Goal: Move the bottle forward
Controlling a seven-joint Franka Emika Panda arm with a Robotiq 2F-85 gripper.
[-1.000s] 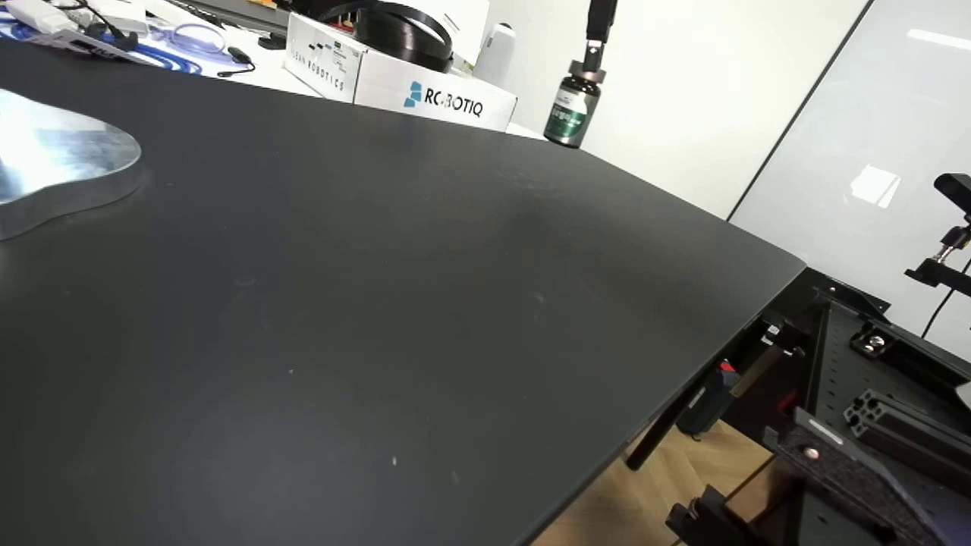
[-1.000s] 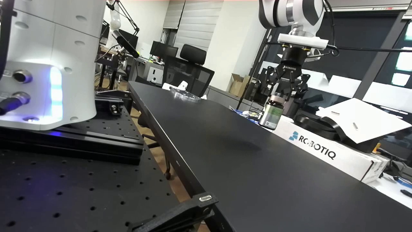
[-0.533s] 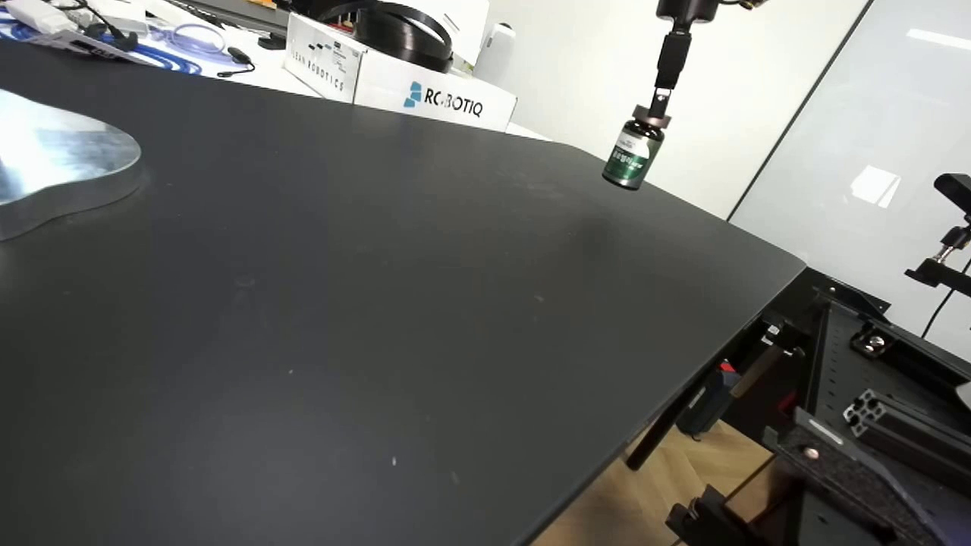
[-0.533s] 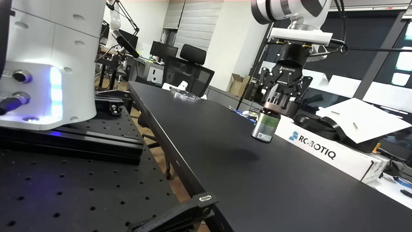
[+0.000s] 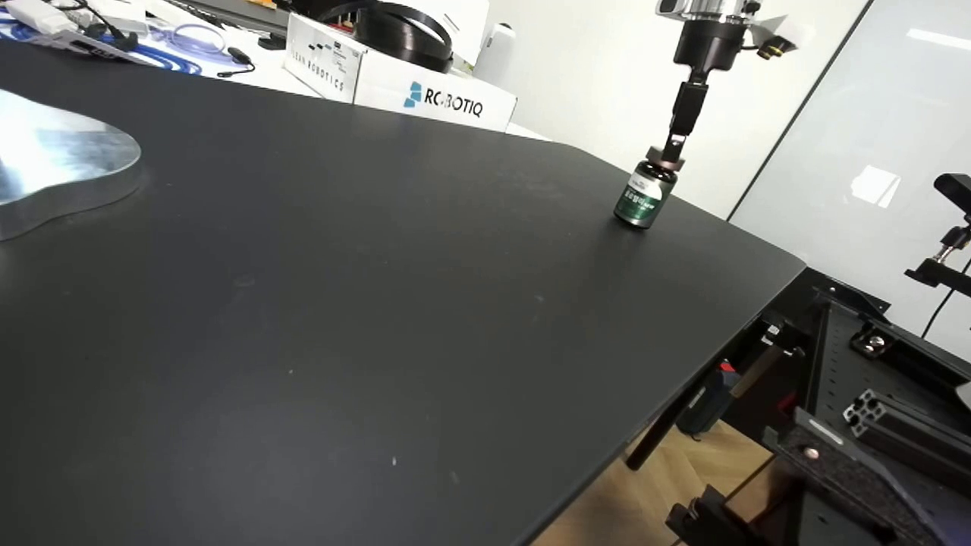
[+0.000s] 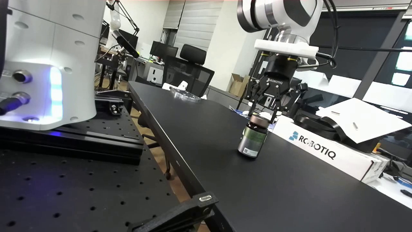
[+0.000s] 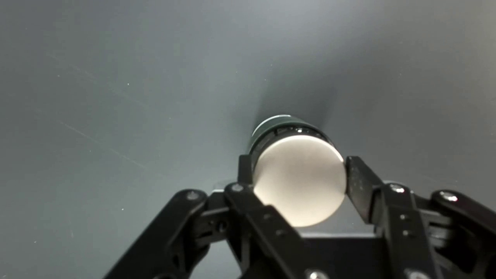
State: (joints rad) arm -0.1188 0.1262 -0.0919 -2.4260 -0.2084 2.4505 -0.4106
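Observation:
The bottle is small and dark, with a green label and a brownish cap. It shows in both exterior views [image 5: 643, 199] [image 6: 252, 141], low over the black table [image 5: 364, 303], its base at or very near the surface. In the wrist view its pale round cap [image 7: 300, 182] faces the camera, with the darker body showing above it. My gripper [image 7: 299, 170] has one finger on each side of the cap, both against its rim. It also shows in both exterior views [image 5: 671, 152] [image 6: 262, 117], pointing down over the bottle. Whether the base touches the table is hard to tell.
A white box with blue lettering [image 5: 432, 95] [image 6: 315, 146] stands beyond the table, bearing black parts and paper. A clear, shiny flat piece [image 5: 72, 155] [image 6: 185, 94] lies on the table. A black clamp-like part [image 6: 190, 209] sits at the table edge.
My gripper has come down with the bottle, toward the table. In an exterior view they shifted right and down, in an exterior view left and down. The bottle's shadow has drawn close to its base.

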